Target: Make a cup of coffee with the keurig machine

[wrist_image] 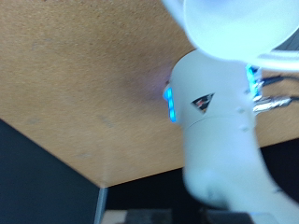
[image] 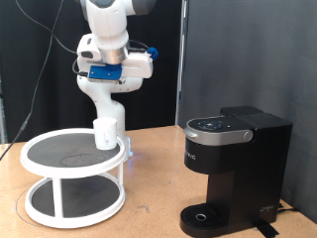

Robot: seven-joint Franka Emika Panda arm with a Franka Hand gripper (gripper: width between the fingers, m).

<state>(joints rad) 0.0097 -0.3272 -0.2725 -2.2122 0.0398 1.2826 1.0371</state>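
The cup (image: 107,133), a plain white mug, stands at or just above the top shelf of a white round two-tier stand (image: 40,164) on the exterior view's left. My gripper (image: 103,117) is well above the cup's top; its fingers are shut and apart from the white cup. In the blurred wrist view the cup's rim (wrist_image: 234,28) fills one corner close to the camera. The black keurig machine (image: 236,164) stands on the exterior view's right with its lid down and its round drip base (image: 205,216) bare.
The wooden table (image: 149,193) runs between the stand and the machine. A black curtain hangs behind. The wrist view shows the table top (wrist_image: 84,84) and the arm's own white base with blue lights (wrist_image: 210,121).
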